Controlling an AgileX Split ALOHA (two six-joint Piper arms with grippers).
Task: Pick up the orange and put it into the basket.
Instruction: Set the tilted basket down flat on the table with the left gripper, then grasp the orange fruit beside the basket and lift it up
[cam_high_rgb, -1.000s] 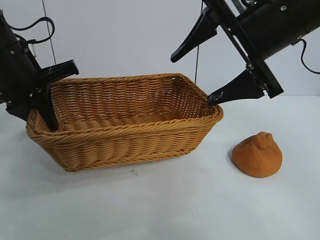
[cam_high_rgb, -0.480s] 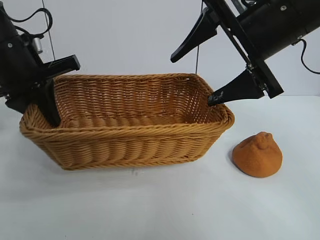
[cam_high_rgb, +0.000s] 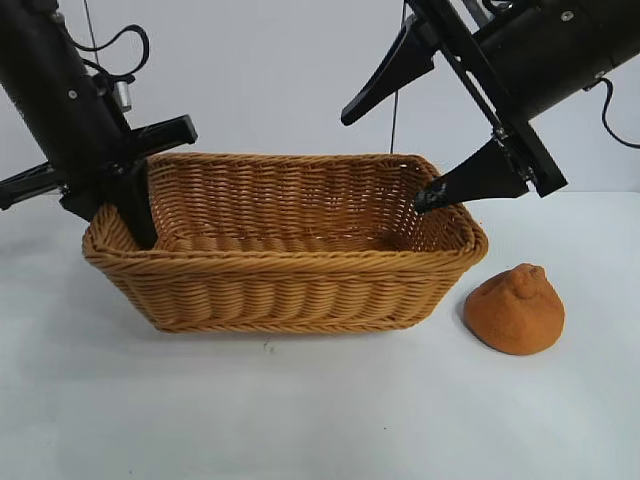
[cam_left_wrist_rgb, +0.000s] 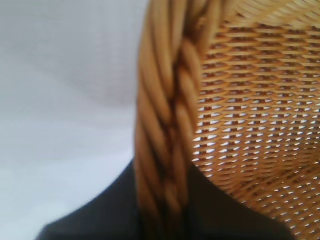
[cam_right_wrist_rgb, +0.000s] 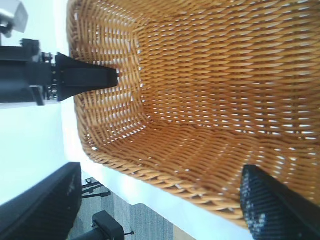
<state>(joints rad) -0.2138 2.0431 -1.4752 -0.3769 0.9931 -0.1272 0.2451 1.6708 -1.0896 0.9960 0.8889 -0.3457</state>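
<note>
Two grippers: the left gripper (cam_high_rgb: 140, 190) clamps the basket (cam_high_rgb: 290, 290) rim, braid visible also by wrist; the right gripper (cam_high_rgb: 400, 150) gapes empty; the orange (cam_high_rgb: 515, 310) lies exterior-only.

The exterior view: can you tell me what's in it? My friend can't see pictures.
A big woven basket sits on a white table, with a lumpy orange lying on the table beside its right end. The left gripper grips the basket's left rim, one finger inside and one outside. The right gripper hangs wide open over the basket's right end.
</note>
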